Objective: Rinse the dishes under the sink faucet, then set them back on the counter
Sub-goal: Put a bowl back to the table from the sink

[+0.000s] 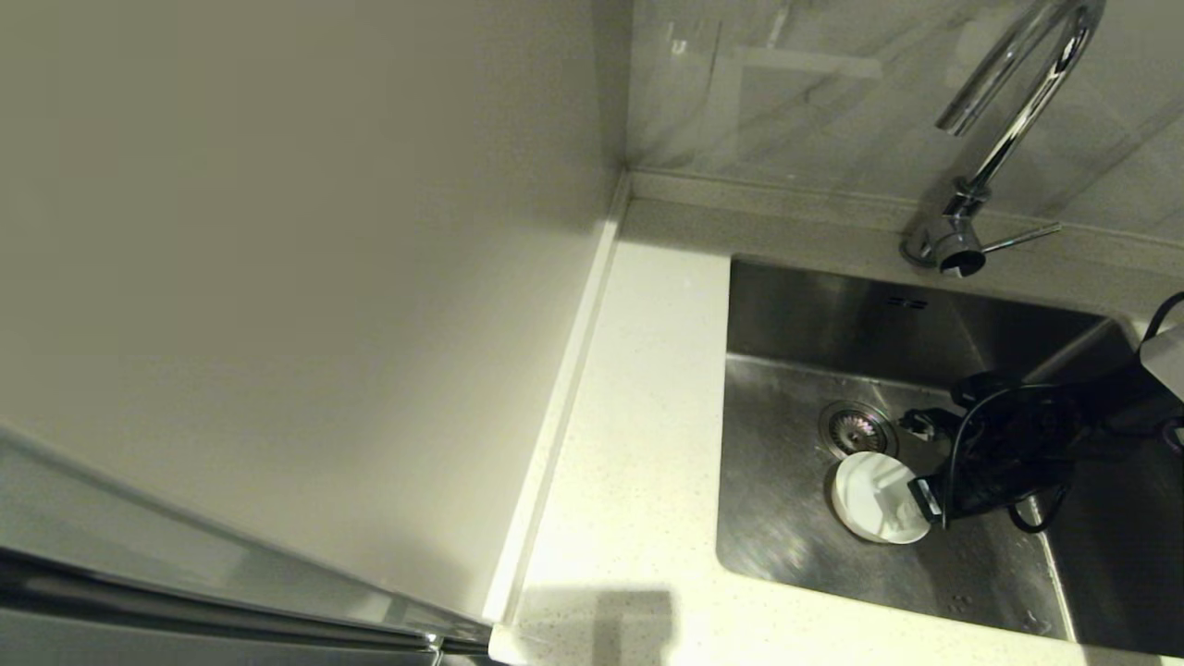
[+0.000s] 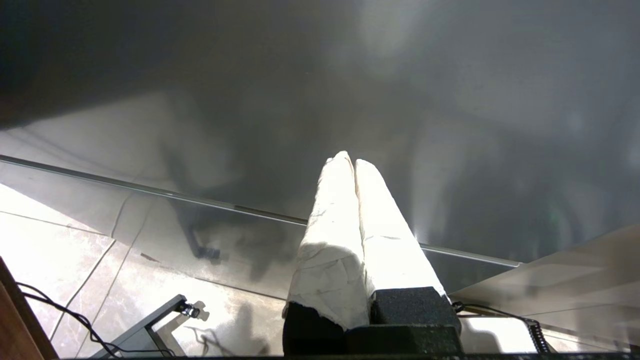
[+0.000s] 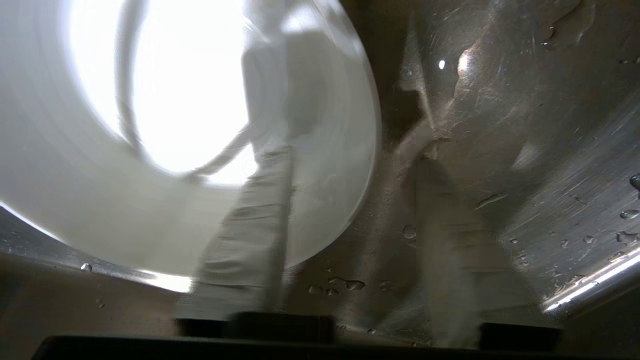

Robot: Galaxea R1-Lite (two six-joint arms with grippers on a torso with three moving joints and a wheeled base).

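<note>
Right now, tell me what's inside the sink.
Inside the sink: a white bowl beside the drain strainer, and the right gripper with jaws straddling its rim. The arm hides the basin's right part.

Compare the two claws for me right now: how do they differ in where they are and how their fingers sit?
The right claw is down inside the sink, while the left claw hangs away from it, over a tiled floor. The right claw's fingers are spread, one inside the white bowl and one outside its rim; the left claw's fingers are pressed together on nothing. Both have pale, wrapped fingers.
</note>
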